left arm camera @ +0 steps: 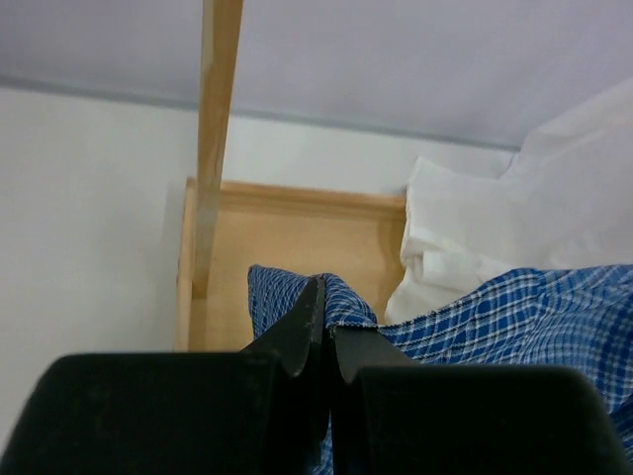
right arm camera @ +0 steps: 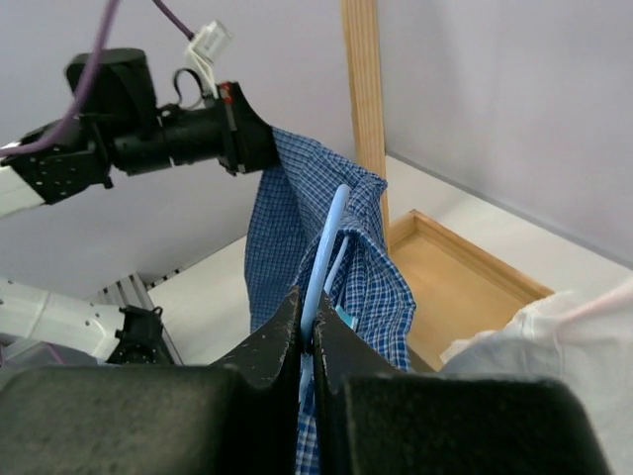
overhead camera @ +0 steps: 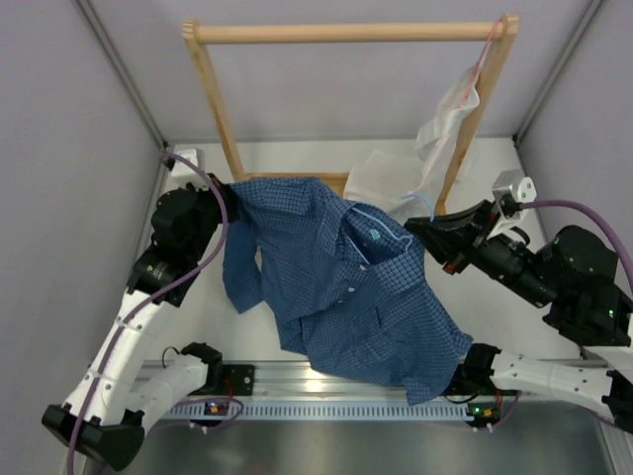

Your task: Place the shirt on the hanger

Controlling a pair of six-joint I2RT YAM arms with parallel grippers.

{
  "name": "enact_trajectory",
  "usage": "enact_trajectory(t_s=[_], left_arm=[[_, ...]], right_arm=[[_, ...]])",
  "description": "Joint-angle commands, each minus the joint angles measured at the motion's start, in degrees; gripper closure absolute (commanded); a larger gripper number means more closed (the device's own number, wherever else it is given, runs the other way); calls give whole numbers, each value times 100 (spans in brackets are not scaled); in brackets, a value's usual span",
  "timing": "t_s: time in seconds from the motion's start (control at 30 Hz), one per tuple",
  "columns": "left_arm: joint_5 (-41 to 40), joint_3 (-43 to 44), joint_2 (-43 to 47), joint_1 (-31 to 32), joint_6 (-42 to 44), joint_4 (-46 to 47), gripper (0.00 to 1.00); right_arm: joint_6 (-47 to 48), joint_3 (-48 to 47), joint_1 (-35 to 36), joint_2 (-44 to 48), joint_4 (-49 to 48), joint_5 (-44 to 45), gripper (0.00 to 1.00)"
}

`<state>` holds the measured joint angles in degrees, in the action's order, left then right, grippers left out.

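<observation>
the shirt (overhead camera: 346,287) hangs spread across the centre of the top view, one edge clenched in the left end effector (overhead camera: 229,203) at centre left, and its bulk sags toward the lower frame, so a sharp pull could drag the cloth out of that pinch. the wooden rack (overhead camera: 346,32) crowds the upper frame, with posts close beside both arms, so open room lies mainly over the bench (overhead camera: 262,341) below. the right end effector (overhead camera: 420,230), centre right, is clenched on the thin hanger (right arm camera: 321,247) inside the collar, and the wire could twist.
</observation>
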<state>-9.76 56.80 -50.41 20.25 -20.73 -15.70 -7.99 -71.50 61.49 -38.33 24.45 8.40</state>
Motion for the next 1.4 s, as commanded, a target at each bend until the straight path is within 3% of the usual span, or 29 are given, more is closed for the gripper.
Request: enact_trajectory(t_s=[0.0, 0.2, 0.27, 0.3, 0.33, 0.47, 0.57, 0.7, 0.77, 0.83, 0.87, 0.97, 1.17, 1.33, 1.37], left_arm=[[-51, 893, 252, -47, 491, -107, 100], [-1500, 1106, 155, -48, 518, -881, 100], [-2117, 1106, -134, -100, 526, -1170, 69], [-2083, 1175, -275, -152, 544, -1294, 45], [-1883, 1254, -537, -214, 544, -1417, 2], [222, 1448, -418, -259, 421, -1480, 2], [1079, 1676, -6, -258, 158, -1225, 2], [3088, 1633, 233, -180, -596, -611, 2], [3506, 1475, 243, 169, -730, -153, 2], [2958, 1378, 199, 688, -477, -126, 2], [2597, 1343, 172, 1343, -310, -135, 2], [1269, 1325, -169, 2470, 410, -143, 2], [-129, 1229, -829, 3318, 1404, 190, 8], [-588, 1141, -1154, 3389, 1528, 234, 28], [-649, 1097, -1216, 3389, 1528, 252, 42]], right_arm=[[263, -487, 47, -298, -651, -146, 100], [333, 197, 47, -88, -1740, -918, 100], [263, 461, 47, 123, -2004, -990, 100], [263, 506, 47, 185, -2014, -964, 100], [254, 523, 47, 185, -1997, -946, 100], [429, 445, 47, 36, -1724, -605, 100], [456, 471, 47, -78, -1654, -43, 100], [272, 480, 47, -271, -1741, 310, 100], [315, 392, 56, -394, -1759, 171, 100], [307, 261, 64, -605, -1707, 135, 100], [289, 216, 64, -675, -1680, 135, 100], [210, -29, 91, -948, -1462, 240, 100], [17, -329, 108, -1291, -1117, 478, 100], [-36, -373, 108, -1318, -1047, 338, 100], [-45, -373, 108, -1318, -1030, 268, 100]])
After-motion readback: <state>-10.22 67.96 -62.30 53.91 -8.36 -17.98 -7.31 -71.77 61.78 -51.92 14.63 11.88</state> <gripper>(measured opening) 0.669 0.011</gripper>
